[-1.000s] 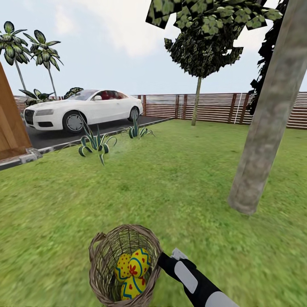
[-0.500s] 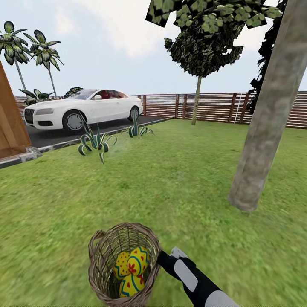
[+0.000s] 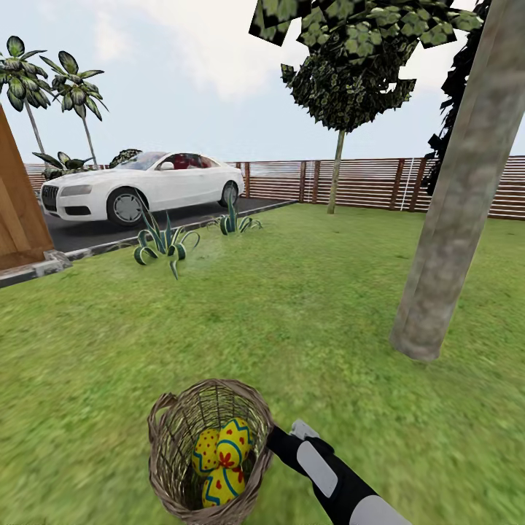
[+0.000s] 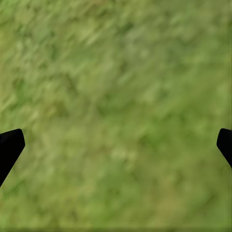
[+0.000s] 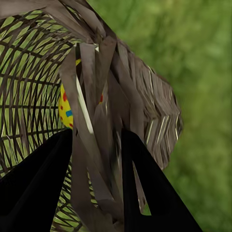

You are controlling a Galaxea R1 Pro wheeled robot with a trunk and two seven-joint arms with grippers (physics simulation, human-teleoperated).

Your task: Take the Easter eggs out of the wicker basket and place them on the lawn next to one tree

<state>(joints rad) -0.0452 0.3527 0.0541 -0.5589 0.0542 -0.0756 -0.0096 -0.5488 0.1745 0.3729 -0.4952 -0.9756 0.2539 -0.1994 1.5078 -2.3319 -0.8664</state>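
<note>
Easter eggs [image 3: 219,463], all three, are seen inside the wicker basket [image 3: 164,452] at the lower centre of the head view, so none is yet laid by the tree [image 3: 452,219] at the right. The basket's rim is clamped between the right gripper [image 5: 96,159] fingers; the left gripper [image 4: 116,145] is spread wide over bare lawn [image 3: 292,313]
</note>
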